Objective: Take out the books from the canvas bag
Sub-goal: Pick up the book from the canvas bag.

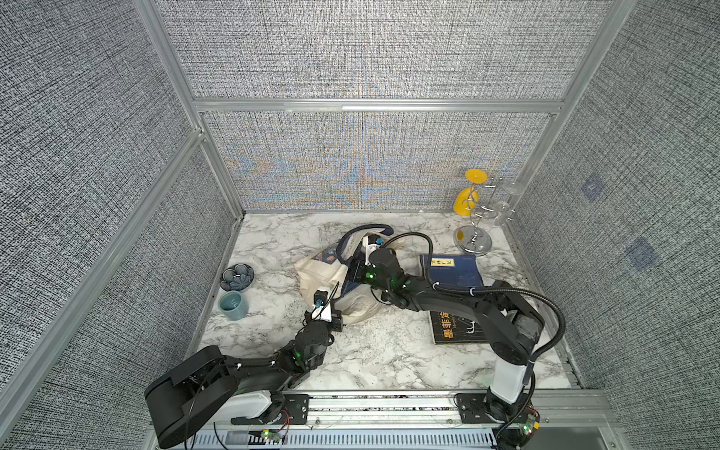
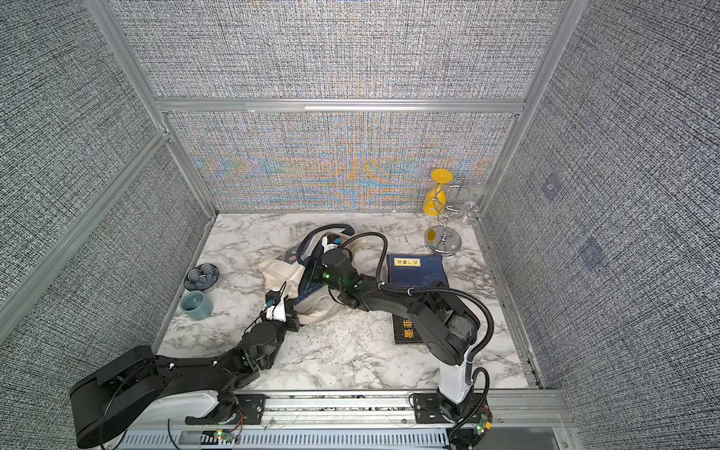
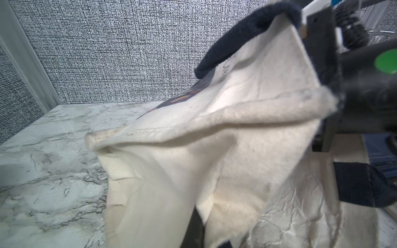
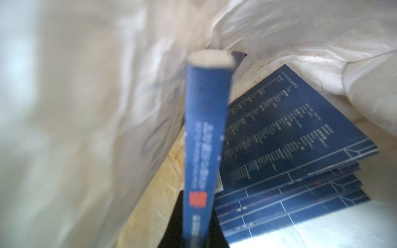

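The cream canvas bag (image 1: pixel 319 272) lies crumpled mid-table in both top views, its navy handle (image 1: pixel 362 230) looped at the back. My left gripper (image 1: pixel 339 311) is shut on the bag's near rim; the left wrist view is filled with cream fabric (image 3: pixel 236 133) pinched at the jaws (image 3: pixel 197 232). My right gripper (image 1: pixel 355 272) reaches into the bag's mouth. In the right wrist view it (image 4: pixel 196 236) is shut on the spine of a blue book (image 4: pixel 204 128), held on edge above more navy books (image 4: pixel 290 139) lying inside. Two books (image 1: pixel 454 270) (image 1: pixel 456 329) lie on the table to the right.
A flower-shaped dish (image 1: pixel 237 276) and a teal cup (image 1: pixel 233 305) stand at the table's left edge. A chrome glass rack (image 1: pixel 473 233) with a yellow glass (image 1: pixel 467 202) fills the back right corner. Grey fabric walls close in three sides.
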You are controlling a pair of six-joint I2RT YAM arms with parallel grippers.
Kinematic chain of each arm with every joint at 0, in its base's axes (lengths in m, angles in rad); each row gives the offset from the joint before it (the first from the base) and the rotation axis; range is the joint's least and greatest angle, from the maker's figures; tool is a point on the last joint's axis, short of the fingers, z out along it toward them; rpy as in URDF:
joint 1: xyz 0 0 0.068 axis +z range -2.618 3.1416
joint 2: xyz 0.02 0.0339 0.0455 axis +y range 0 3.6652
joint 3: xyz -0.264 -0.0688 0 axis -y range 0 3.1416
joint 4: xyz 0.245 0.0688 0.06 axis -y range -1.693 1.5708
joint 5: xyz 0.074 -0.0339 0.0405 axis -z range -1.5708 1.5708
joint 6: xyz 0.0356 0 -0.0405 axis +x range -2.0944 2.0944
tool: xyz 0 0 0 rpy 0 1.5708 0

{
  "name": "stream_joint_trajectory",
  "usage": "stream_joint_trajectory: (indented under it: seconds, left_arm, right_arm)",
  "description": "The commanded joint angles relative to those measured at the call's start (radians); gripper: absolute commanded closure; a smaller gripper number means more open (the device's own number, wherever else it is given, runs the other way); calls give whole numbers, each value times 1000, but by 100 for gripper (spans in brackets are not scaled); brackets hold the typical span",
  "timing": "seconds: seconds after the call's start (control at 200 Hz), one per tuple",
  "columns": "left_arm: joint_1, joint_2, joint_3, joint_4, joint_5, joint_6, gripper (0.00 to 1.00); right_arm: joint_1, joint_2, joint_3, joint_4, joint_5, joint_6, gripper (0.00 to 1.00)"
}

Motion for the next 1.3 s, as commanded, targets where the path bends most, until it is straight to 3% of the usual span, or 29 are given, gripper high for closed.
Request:
stream_joint_trajectory:
  seconds: [0.0,0.69,1.066,1.296]
  left_arm:
    - [1,-3,5,33,-11,-4,100]
    - [1,1,11,18,-12,-13,100]
    - [1,3,14,13,-9,-17,100]
    - [1,1,14,5,-11,-20,100]
  right_arm:
    - [-1,-31,1,56,-56,-76,100]
    - [-30,-326,-243,46,-116,-179,100]
    - [-87,-566,-365,-5,-85,-214,100]
    - [-107,-744,-424,-96,-1,-245,100]
